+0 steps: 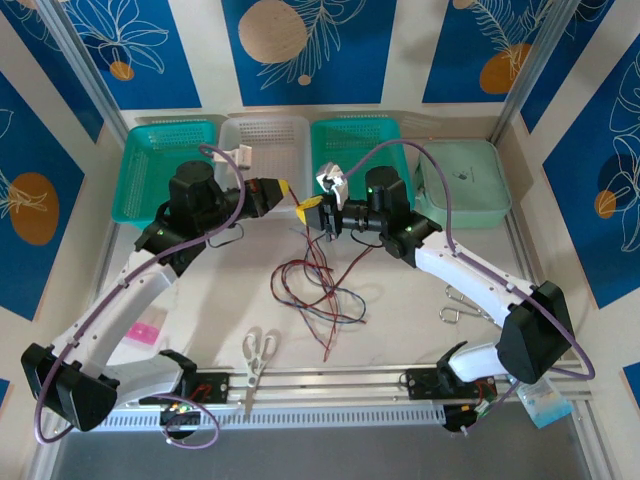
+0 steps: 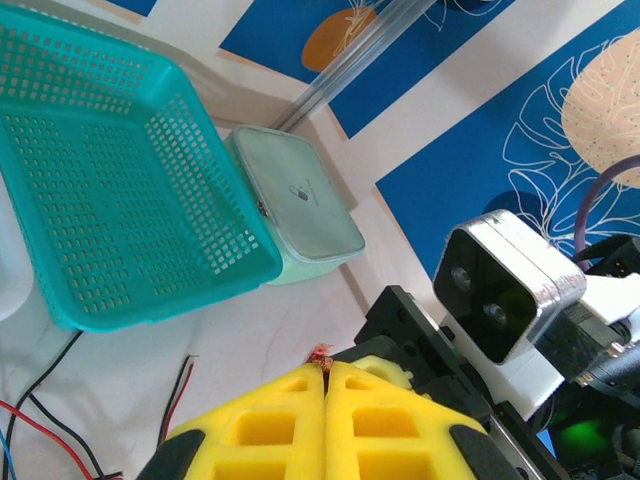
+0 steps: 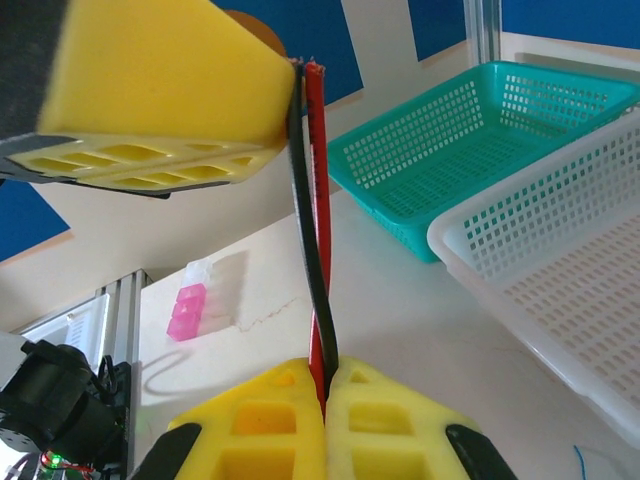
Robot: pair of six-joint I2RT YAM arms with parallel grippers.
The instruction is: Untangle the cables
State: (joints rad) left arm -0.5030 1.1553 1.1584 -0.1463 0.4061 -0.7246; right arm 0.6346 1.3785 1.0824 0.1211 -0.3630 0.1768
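Observation:
The cables lie as a loose tangle of red, black and blue-grey wires on the table's middle. From it a red and black pair rises to both grippers. My right gripper is shut on that pair, which runs taut up to the left gripper's yellow fingers. My left gripper is shut on the pair's tip, and a frayed red end pokes out between its pads. From above, the left gripper and right gripper are nearly tip to tip above the tangle. More loose wire lies below.
Along the back stand a teal basket, a white basket, a second teal basket and a mint lidded box. Scissors lie near the front rail, a pink box at left, metal clips at right.

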